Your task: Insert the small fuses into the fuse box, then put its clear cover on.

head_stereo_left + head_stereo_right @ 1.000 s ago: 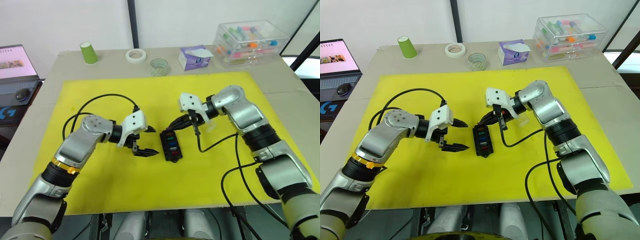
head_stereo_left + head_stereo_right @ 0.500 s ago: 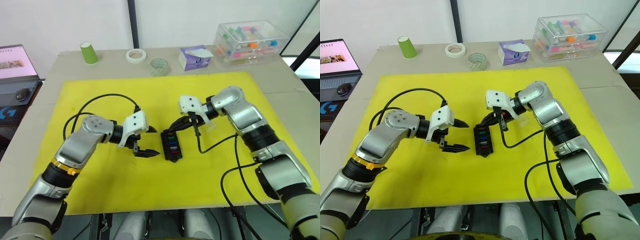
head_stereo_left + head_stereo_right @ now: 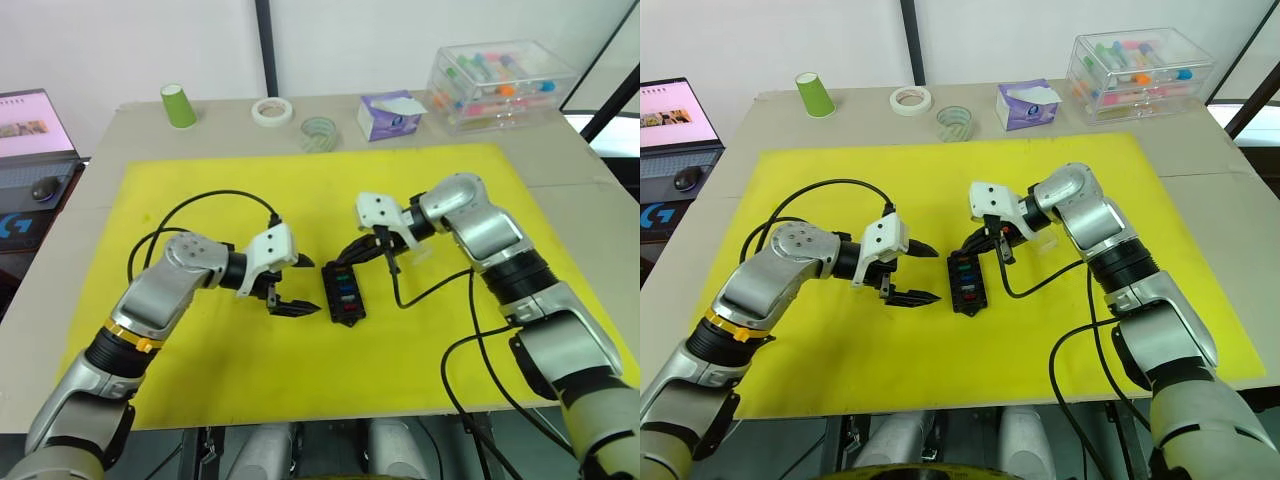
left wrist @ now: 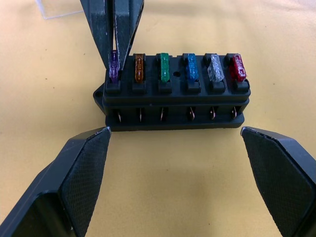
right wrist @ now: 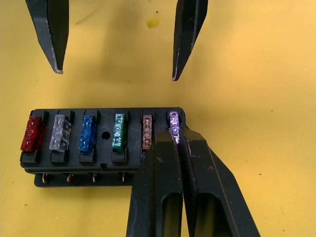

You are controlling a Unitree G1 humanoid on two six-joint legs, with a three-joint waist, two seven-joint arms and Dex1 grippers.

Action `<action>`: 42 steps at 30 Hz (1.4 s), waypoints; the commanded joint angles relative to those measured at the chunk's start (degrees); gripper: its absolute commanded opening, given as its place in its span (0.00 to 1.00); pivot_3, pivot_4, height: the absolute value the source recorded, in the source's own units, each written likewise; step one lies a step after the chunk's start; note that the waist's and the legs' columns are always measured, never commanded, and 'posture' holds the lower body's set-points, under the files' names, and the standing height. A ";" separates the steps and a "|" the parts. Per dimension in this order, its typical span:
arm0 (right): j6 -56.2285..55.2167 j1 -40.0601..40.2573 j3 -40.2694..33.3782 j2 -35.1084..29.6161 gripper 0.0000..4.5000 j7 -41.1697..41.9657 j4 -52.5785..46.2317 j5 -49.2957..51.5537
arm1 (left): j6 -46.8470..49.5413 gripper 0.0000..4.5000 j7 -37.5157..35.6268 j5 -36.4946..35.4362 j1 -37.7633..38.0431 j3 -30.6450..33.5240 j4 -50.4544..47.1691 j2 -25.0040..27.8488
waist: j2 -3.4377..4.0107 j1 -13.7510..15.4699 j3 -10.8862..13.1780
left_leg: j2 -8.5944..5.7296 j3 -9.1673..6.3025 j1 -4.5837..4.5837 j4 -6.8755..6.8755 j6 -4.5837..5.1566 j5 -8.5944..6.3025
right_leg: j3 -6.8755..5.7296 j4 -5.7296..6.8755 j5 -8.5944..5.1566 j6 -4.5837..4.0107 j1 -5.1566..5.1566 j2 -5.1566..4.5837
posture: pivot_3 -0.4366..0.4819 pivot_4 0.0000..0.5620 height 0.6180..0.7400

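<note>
The black fuse box [image 3: 343, 292] lies mid-mat, its slots holding several small fuses: purple [image 4: 114, 66], amber, green [image 4: 164, 66], blue, clear and red [image 4: 237, 66]. My right gripper [image 5: 178, 133] is shut on the purple fuse at the box's far end slot. Just left of the box my left gripper [image 3: 312, 286] stands open, one finger [image 4: 79, 182] off each end of the box, touching nothing. The clear cover [image 3: 420, 252] lies on the mat under my right wrist.
The yellow mat [image 3: 200, 180] covers the table. Along the back edge stand a green cup [image 3: 178, 105], two tape rolls [image 3: 271, 110], a tissue box [image 3: 390, 113] and a large clear storage box [image 3: 500, 80]. A laptop [image 3: 35, 125] sits far left.
My right gripper has come down slightly. The left gripper has barely moved and stays open.
</note>
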 commanded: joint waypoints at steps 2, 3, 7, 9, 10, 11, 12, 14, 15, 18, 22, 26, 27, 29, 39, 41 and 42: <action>-1.70 0.74 1.48 -0.23 0.00 -0.51 0.73 -3.18 | -1.05 0.99 -0.06 0.00 -0.17 0.30 -1.21 0.08 | 0.00 0.03 0.00 | 0.00 0.00 0.00 0.00 0.00 0.00 | 0.00 0.00 0.00 0.00 0.01 0.00 | 0.48 0.27 1.00; -1.69 0.88 1.66 -0.18 0.00 -0.57 0.73 -3.51 | -1.03 0.99 -0.04 0.00 -0.10 0.30 -1.29 0.10 | 0.00 0.03 0.00 | 0.00 0.00 0.00 0.00 0.00 0.00 | 0.00 0.00 0.00 0.00 0.01 0.00 | 0.48 0.27 1.00; -2.29 1.06 1.95 -0.11 0.00 -0.54 0.57 -4.44 | -1.10 0.99 0.04 0.05 -0.07 0.34 -1.28 0.09 | 0.00 0.05 -0.01 | 0.00 0.00 0.01 0.01 0.00 0.00 | -0.01 0.00 0.00 0.00 0.03 0.00 | 0.48 0.27 1.00; -2.91 1.05 1.65 0.00 0.00 -0.55 0.48 -4.25 | -1.15 0.99 0.03 0.07 -0.14 0.35 -1.18 0.09 | 0.00 0.06 -0.01 | 0.00 0.00 0.01 0.01 0.00 0.00 | -0.01 0.00 0.00 0.00 0.03 0.00 | 0.48 0.27 1.00; -2.92 1.02 1.33 0.06 0.00 -0.56 0.23 -3.93 | -1.15 0.99 0.05 0.09 -0.10 0.35 -1.23 0.09 | 0.00 0.05 -0.01 | 0.00 0.00 0.01 0.01 0.00 0.00 | -0.01 0.00 0.00 0.00 0.03 0.00 | 0.48 0.27 1.00; -2.68 0.88 0.94 0.11 0.00 -0.56 -0.04 -3.56 | -1.18 0.99 0.05 0.11 -0.10 0.33 -1.24 0.09 | 0.00 0.05 -0.01 | 0.00 0.00 0.01 0.01 0.00 0.00 | -0.01 0.00 0.00 0.00 0.03 0.00 | 0.48 0.27 1.00; -2.60 0.73 0.59 0.18 0.00 -0.63 -0.21 -3.26 | -1.22 0.99 0.04 0.13 -0.11 0.31 -1.23 0.08 | 0.00 0.04 -0.01 | 0.00 0.00 0.01 0.01 0.00 0.00 | -0.01 0.00 0.00 0.00 0.03 0.00 | 0.48 0.27 1.00; -2.42 0.56 0.32 0.07 0.00 -0.52 -0.58 -3.05 | -1.24 0.99 -0.02 0.13 -0.17 0.27 -1.20 0.06 | 0.00 0.04 -0.01 | 0.00 0.00 0.01 0.01 0.00 0.00 | -0.01 0.00 0.00 0.00 0.03 0.00 | 0.48 0.27 1.00; -2.35 0.51 0.24 0.03 0.00 -0.50 -0.72 -2.99 | -1.25 0.99 -0.04 0.14 -0.25 0.23 -1.13 0.02 | 0.00 0.04 -0.01 | 0.00 0.00 0.01 0.01 0.00 0.00 | -0.01 0.00 0.00 0.00 0.03 0.00 | 0.48 0.27 1.00; -1.90 0.39 -0.07 0.00 0.00 -0.63 -1.18 -2.76 | -1.28 0.99 -0.12 0.16 -0.43 0.13 -1.01 -0.09 | 0.00 0.05 -0.01 | 0.00 0.00 0.01 0.01 0.00 0.00 | -0.01 0.00 0.00 0.00 0.03 0.00 | 0.48 0.27 1.00; -1.22 0.18 -0.38 0.00 0.00 -0.57 -1.51 -2.41 | -1.36 0.99 -0.24 0.30 -0.49 0.07 -0.96 -0.17 | 0.00 0.05 -0.01 | 0.00 0.00 0.01 0.01 0.00 0.00 | -0.01 0.00 0.00 0.00 0.03 0.00 | 0.48 0.27 1.00; -0.48 -0.17 -0.71 0.02 0.16 -0.47 -1.85 -2.03 | -1.34 1.00 -0.28 0.45 -0.40 0.03 -1.05 -0.22 | 0.00 0.05 -0.01 | 0.00 0.00 0.01 0.01 0.00 0.00 | -0.01 0.00 0.00 0.00 0.03 0.00 | 0.48 0.27 1.00; -0.44 -0.25 -0.81 0.04 0.23 -0.54 -1.92 -2.05 | -1.33 1.00 -0.28 0.48 -0.36 0.02 -1.08 -0.22 | 0.00 0.05 -0.01 | 0.00 0.00 0.01 0.01 0.00 0.00 | -0.01 0.00 0.00 0.00 0.03 0.00 | 0.48 0.27 1.00; -0.32 -0.56 -1.21 0.07 0.36 -0.59 -2.18 -1.86 | -1.29 1.00 -0.26 0.56 -0.29 -0.01 -1.15 -0.18 | 0.00 0.04 -0.01 | 0.00 0.00 0.01 0.01 0.00 0.00 | -0.01 0.00 0.00 0.00 0.03 0.00 | 0.48 0.27 1.00; 3.11 -1.96 -3.55 -0.76 0.44 0.17 -5.71 0.47 | -0.93 1.00 0.04 0.51 0.07 0.19 -1.66 -0.16 | 0.00 0.02 -0.01 | 0.00 0.00 0.01 0.01 0.00 0.00 | -0.01 0.00 0.00 0.00 0.01 0.00 | 0.48 0.27 1.00; 4.22 -2.03 -4.04 -1.10 0.44 0.53 -6.96 1.19 | -0.92 1.00 0.03 0.46 0.10 0.26 -1.66 -0.14 | 0.00 0.02 0.00 | 0.00 0.00 0.01 0.01 0.00 0.00 | 0.00 0.00 0.00 0.00 0.01 0.00 | 0.48 0.27 1.00; 4.65 -2.03 -4.26 -1.22 0.44 0.63 -7.47 1.46 | -0.95 1.00 0.03 0.47 0.10 0.28 -1.64 -0.14 | 0.00 0.02 -0.01 | 0.00 0.00 0.01 0.01 0.00 0.00 | -0.01 0.00 0.00 0.00 0.01 0.00 | 0.48 0.27 1.00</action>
